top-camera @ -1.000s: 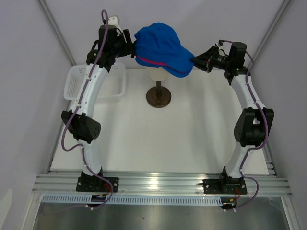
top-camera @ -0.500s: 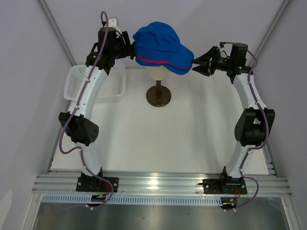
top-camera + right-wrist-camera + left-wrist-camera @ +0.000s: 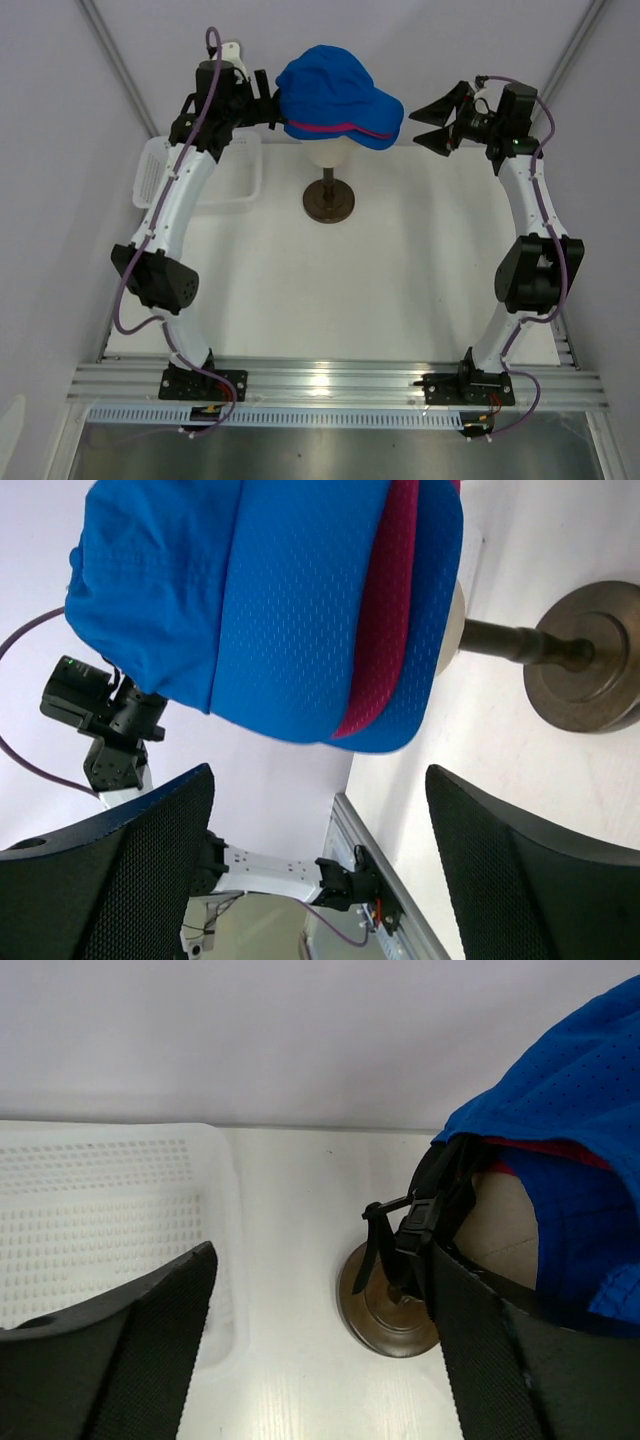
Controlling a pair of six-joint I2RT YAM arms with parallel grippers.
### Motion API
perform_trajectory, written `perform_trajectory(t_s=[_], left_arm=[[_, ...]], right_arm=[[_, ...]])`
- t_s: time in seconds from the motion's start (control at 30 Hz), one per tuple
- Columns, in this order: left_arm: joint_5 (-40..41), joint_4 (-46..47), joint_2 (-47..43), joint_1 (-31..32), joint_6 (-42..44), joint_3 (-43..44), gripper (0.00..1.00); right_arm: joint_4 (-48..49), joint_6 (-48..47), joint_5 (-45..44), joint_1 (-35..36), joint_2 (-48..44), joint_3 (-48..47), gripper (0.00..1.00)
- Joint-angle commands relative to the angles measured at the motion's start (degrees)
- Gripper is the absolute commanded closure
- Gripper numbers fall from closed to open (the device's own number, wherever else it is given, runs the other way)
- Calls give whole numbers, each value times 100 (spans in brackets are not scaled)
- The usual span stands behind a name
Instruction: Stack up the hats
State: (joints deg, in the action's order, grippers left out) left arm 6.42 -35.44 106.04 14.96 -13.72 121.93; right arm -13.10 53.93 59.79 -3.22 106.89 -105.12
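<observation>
The hats (image 3: 300, 610) are matt, finely perforated cloth. The basket (image 3: 90, 1210) is white perforated plastic; the stand base (image 3: 590, 655) looks like dark brown wood.

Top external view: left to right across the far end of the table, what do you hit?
basket → left end effector → hats → right end effector. Stand left out: it sits directly below the hats.

No lettering, logo, label or number can be read in any view, whether on the hats (image 3: 335, 92) or the basket (image 3: 100, 1215).
</observation>
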Motion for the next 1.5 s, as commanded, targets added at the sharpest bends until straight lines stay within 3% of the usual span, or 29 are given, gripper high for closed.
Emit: perform_trajectory(t_s=[0.0,0.1,0.23,0.43,0.57,0.7,0.77,0.93,1.17,1.47], left_arm=[[-17,-358,-540,-72,264,-125,11],[-105,-253,-865,-186,273,-187,1],[-386,-183,-1339,-388,81,-292,1],[-914,511,-2507,-591,-61,-1232,1],[-1106,407,-3035,-600,-26,-1575,1],[-1624,327,-3650,-600,-8,-2625,1],[-1871,484,-4116,-608,-70,-2989,1],[-2662,819,-5126,-600,-280,-4857,0],[-2312,1505,-6744,-600,-360,-6785,1],[-1714,907,-7000,-600,-78,-7297,1]], right_arm=[[317,-207,112,-47,-537,342,10],[186,-470,-10,-99,-756,475,7],[-139,-910,-108,-187,-1003,457,1],[-1123,-1902,-705,-292,-1390,273,1],[-1983,-2377,-1091,-424,-1565,167,1],[-2442,-2949,-2021,-442,-2110,307,0],[-2338,-3159,-2251,-442,-2643,658,0],[-1469,-3214,-2534,-442,-3972,1888,1],[-1221,-3047,-2911,-433,-5493,3462,0],[-668,-2450,-3096,-416,-6504,5149,1]])
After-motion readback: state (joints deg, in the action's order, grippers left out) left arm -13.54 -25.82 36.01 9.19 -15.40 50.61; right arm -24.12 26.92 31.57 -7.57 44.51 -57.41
